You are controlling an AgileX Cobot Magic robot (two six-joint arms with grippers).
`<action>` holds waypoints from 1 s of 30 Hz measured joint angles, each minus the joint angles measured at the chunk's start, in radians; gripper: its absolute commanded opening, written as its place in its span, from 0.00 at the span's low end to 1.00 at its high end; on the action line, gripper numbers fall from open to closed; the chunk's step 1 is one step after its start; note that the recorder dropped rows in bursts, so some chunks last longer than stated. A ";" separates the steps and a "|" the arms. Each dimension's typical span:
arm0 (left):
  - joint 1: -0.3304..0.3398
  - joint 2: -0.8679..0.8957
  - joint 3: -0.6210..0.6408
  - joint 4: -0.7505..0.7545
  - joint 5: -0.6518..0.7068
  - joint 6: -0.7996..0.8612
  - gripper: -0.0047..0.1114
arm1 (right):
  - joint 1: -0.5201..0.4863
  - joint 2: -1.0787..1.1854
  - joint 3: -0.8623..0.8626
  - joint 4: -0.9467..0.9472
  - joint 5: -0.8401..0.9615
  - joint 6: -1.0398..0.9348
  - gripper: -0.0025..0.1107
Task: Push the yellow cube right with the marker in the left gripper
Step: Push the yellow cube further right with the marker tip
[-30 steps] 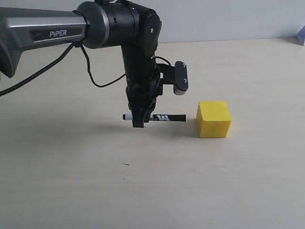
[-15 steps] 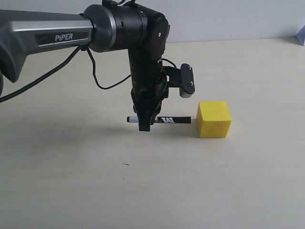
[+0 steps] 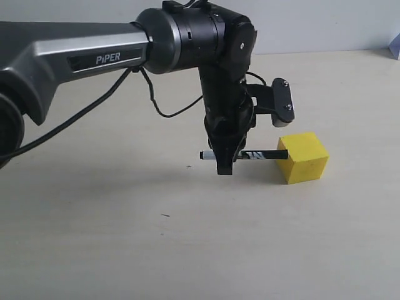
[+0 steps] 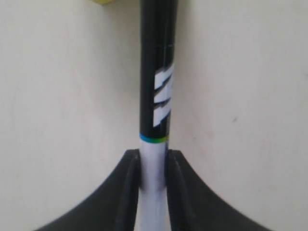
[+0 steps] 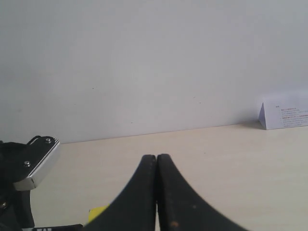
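Note:
My left gripper point(image 3: 224, 164) points down at the table and is shut on the marker point(image 3: 250, 154), which lies level just above the surface. The marker's black end touches the left face of the yellow cube point(image 3: 304, 158), which sits turned slightly on the table. In the left wrist view the fingers of the left gripper point(image 4: 153, 166) clamp the white barrel, the marker point(image 4: 159, 86) runs away from them, and a sliver of the yellow cube point(image 4: 102, 2) shows at the frame's edge. My right gripper point(image 5: 157, 161) is shut with nothing in it; the yellow cube point(image 5: 96, 212) peeks out beside it.
The pale wooden table point(image 3: 125, 237) spreads all round the cube. A white folded card point(image 5: 284, 115) stands at the table's far edge by the wall. The left arm's wrist camera block point(image 3: 281, 103) hangs above the cube.
The left arm has moved right with the marker. The marker's tip closed the gap to the cube, and the cube has slid right and turned a little.

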 measured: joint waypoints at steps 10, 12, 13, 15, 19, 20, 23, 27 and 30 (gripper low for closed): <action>0.083 0.000 -0.033 0.042 0.091 -0.140 0.04 | 0.000 0.000 0.000 0.000 0.000 0.000 0.02; 0.085 0.000 -0.033 0.047 0.091 -0.160 0.04 | 0.000 0.000 0.000 0.000 0.000 0.000 0.02; 0.083 0.000 -0.033 0.048 0.091 -0.165 0.04 | 0.000 0.000 0.000 0.000 0.000 0.000 0.02; 0.076 0.000 -0.033 0.050 0.093 -0.171 0.04 | 0.000 0.000 0.000 0.000 0.000 0.000 0.02; 0.051 0.000 -0.033 0.053 0.093 -0.174 0.04 | 0.000 0.000 0.000 0.000 0.000 0.000 0.02; 0.045 0.000 -0.033 0.053 0.093 -0.174 0.04 | 0.000 0.000 0.000 0.000 0.000 0.000 0.02; 0.030 0.002 -0.033 0.053 0.093 -0.180 0.04 | 0.000 0.000 0.000 0.000 0.000 0.000 0.02; 0.021 0.020 -0.033 0.072 0.093 -0.225 0.04 | 0.000 0.000 0.000 0.000 0.000 0.000 0.02; 0.021 0.044 -0.033 0.092 0.093 -0.243 0.04 | 0.000 0.000 0.000 0.000 0.000 0.000 0.02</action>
